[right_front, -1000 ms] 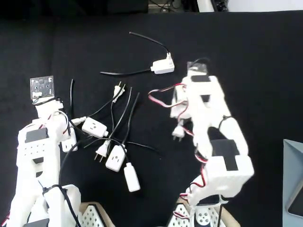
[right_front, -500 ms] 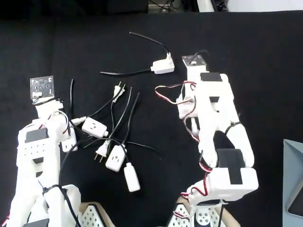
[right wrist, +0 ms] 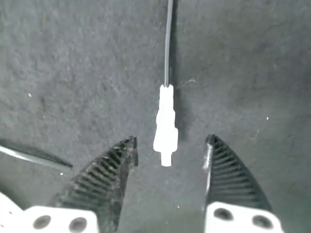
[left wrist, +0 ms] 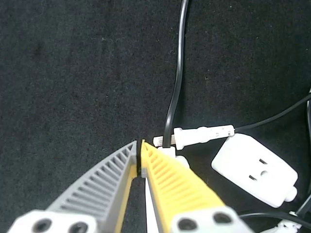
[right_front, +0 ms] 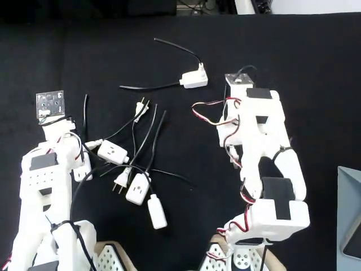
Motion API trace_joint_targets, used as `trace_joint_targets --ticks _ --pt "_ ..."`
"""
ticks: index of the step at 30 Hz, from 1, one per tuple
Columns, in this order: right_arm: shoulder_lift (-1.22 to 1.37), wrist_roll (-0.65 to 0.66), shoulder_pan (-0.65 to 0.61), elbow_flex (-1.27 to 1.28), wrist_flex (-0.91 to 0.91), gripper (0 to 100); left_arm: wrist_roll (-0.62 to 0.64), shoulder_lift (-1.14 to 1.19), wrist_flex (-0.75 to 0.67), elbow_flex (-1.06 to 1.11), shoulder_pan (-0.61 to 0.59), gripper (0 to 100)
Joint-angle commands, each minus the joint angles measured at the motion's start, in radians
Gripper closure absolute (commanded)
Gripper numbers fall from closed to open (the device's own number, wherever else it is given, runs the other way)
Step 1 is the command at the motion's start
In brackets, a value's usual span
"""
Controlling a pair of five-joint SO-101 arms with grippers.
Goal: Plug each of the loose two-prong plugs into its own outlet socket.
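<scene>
Black cloth [right_front: 316, 56] covers your table, with the white pieces scattered across its middle and left.

Your right gripper [right wrist: 170, 141] is spread wide and holds nothing. A plug [right wrist: 165, 131] lies flat on the cloth between its two fingers, touching neither. Its thin cord [right wrist: 168, 43] runs straight away from the wrist. From above, your right arm [right_front: 256, 147] stretches over the cloth to the right of the tangle.

Your left gripper [left wrist: 141, 148] has its jaws pressed together. The tips sit at the foot of a black cord [left wrist: 179, 63] (whether they actually pinch it, I cannot tell). A second plug [left wrist: 197, 136] lies crosswise just beside the tips. A socket [left wrist: 255, 170] rests face up right next to it.

In the high view, your left arm [right_front: 45, 175] stands at the near left. A third plug [right_front: 142, 105] lies loose in the middle of the tangle with its prongs bare. A fourth plug [right_front: 119, 183] lies closer to the arm bases, prongs bare too, just beside a lower socket [right_front: 137, 191]. A white bar [right_front: 157, 212] lies just next to that socket. Well apart, at the far side, a white block [right_front: 194, 79] has a cord leaving it on either side.
</scene>
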Motion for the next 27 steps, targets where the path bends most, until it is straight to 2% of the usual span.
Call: trace_joint_targets --ticks 1,16,22,27 --pt "-0.036 0.0 0.012 -0.001 -0.034 77.6 0.002 -0.014 -0.021 -0.007 -0.001 97" --pt "0.082 0.0 -0.009 0.033 -0.051 78.1 0.002 -0.014 -0.021 -0.007 -0.001 97" --pt "0.093 0.003 -0.011 0.022 -0.078 90.6 0.002 -0.015 -0.021 -0.007 -0.001 97" --pt "0.097 0.005 -0.008 0.027 -0.084 91.9 0.002 -0.015 -0.021 -0.007 -0.001 97"
